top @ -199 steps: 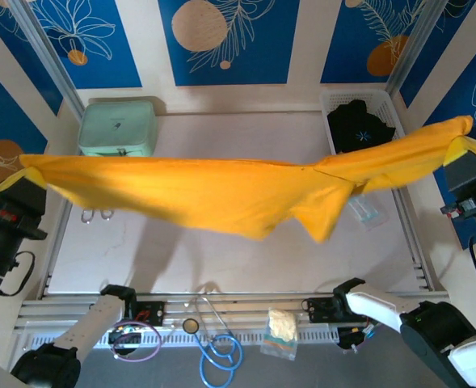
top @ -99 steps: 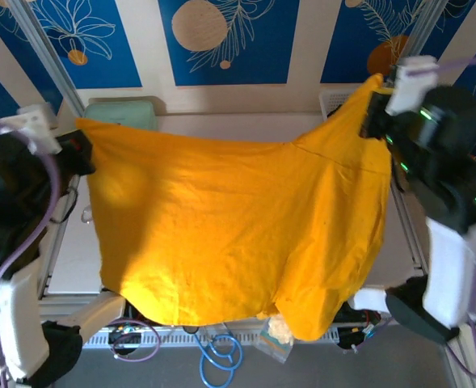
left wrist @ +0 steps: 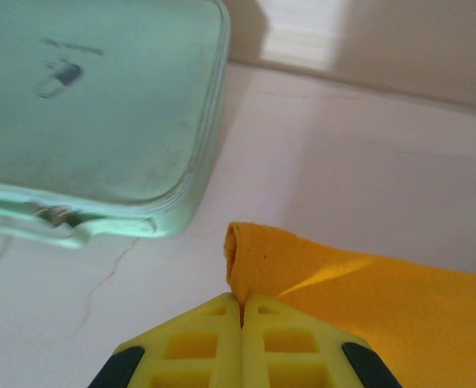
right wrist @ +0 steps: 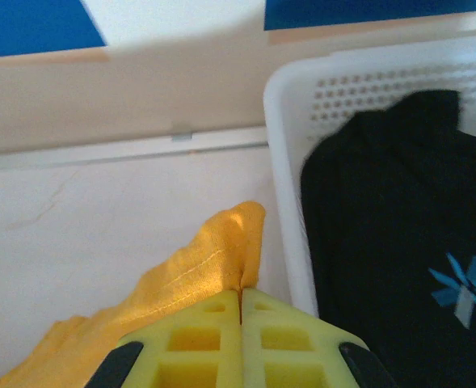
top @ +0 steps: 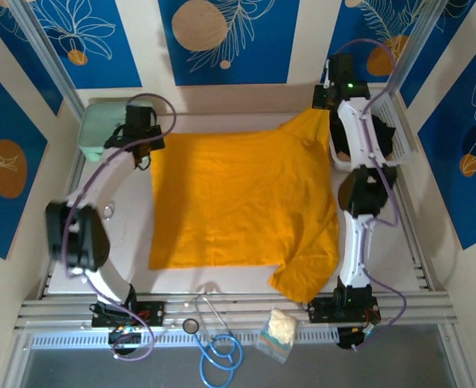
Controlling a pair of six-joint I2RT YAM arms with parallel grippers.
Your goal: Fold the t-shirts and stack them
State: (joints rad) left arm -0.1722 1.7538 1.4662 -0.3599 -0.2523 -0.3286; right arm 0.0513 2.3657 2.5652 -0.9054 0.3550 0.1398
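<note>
Top view: bright, even light with saturated colours. Left wrist view: a pale light patch on the back wall, a grey shadow across the surface, and the mint-green case slightly soft. Right wrist view: the black t-shirt is dark and nearly featureless, while the orange-yellow t-shirt is lit brightest at its top fold.

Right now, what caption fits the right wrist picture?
Right gripper pinches the orange shirt beside a basket holding the black shirt.

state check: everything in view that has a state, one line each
orange t-shirt: held spread above the table, unfolded, near right corner rumpled
black t-shirt: crumpled in the white basket
left fingers: shut on the orange t-shirt's far left corner
right fingers: shut on its far right corner
mint case: lid closed
</note>
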